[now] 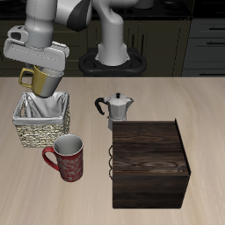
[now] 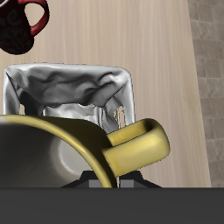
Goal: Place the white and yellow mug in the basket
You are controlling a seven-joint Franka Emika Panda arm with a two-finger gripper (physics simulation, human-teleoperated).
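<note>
My gripper (image 1: 37,68) is shut on the white and yellow mug (image 1: 42,81), an olive-yellow mug with a pale rim, held tilted just above the basket (image 1: 39,132). The basket is square woven wicker with a grey-white cloth lining and stands near the table's side edge. In the wrist view the mug's rim and yellow loop handle (image 2: 136,147) fill the foreground, and the basket's cloth lining (image 2: 70,87) lies directly beyond. The fingertips are hidden by the mug.
A red patterned mug (image 1: 66,158) stands just in front of the basket, also in the wrist view (image 2: 22,22). A silver moka pot (image 1: 115,109) stands mid-table. A dark wooden box (image 1: 149,164) sits nearer the front edge.
</note>
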